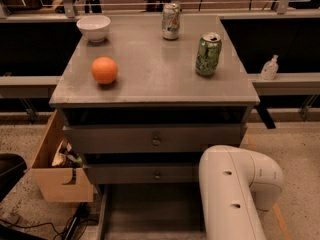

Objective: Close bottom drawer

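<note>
Overhanging open bottom drawer (150, 211), arm (231, 194) runs off-frame, tool unseen.

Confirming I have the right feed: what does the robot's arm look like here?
The arm is a thick, smooth cream-white tube with a rounded elbow cap and two small dark oval recesses. No cables or markings show. The gripper is out of frame.

Grey bottom drawer (150, 211), white arm (231, 191)

White arm (231, 194) bent at lower right (hand unseen).
</note>
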`<state>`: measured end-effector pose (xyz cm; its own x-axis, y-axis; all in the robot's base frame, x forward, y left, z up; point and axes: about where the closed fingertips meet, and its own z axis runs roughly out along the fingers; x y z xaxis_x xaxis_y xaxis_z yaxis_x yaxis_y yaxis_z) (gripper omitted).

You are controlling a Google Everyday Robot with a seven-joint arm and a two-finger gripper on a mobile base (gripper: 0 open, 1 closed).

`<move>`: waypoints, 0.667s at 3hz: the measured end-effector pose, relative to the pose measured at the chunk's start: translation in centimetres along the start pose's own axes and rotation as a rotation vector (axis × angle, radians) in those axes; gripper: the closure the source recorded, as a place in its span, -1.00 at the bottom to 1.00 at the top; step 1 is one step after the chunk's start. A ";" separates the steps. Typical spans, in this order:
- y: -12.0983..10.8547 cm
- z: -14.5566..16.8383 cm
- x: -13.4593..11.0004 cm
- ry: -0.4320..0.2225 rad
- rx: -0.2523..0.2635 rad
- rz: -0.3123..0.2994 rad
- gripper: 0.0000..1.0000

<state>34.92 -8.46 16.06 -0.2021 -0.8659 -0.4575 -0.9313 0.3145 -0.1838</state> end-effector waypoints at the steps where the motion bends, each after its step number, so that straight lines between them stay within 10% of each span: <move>1: -0.2 0.2 -0.1 -0.003 0.006 -0.002 1.00; 2: -0.5 0.7 -0.4 -0.013 0.023 -0.007 1.00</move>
<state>35.71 -7.98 15.77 -0.1911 -0.8630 -0.4676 -0.9254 0.3173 -0.2074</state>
